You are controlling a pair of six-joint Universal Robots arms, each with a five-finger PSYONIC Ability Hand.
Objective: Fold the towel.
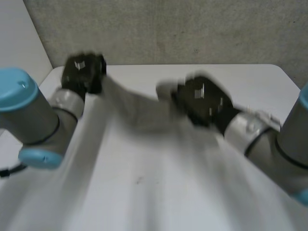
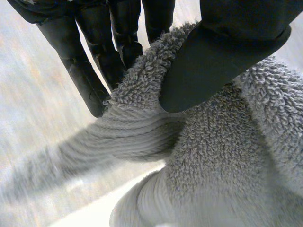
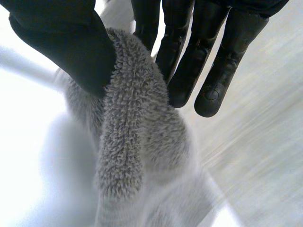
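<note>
The grey terry towel (image 1: 144, 159) hangs raised above the white table (image 1: 255, 82), its far edge strung between the two hands and the rest draping toward the robot. The left hand (image 1: 84, 72) grips the left end of that raised edge; its thumb (image 2: 222, 56) is clamped onto the looped pile against straight fingers (image 2: 90, 80). The right hand (image 1: 204, 101) grips the right end of the same edge, with a ridge of towel pinched between its thumb (image 3: 66, 47) and its nearly straight fingers (image 3: 213, 75); the towel's lower part is too blurred to place.
</note>
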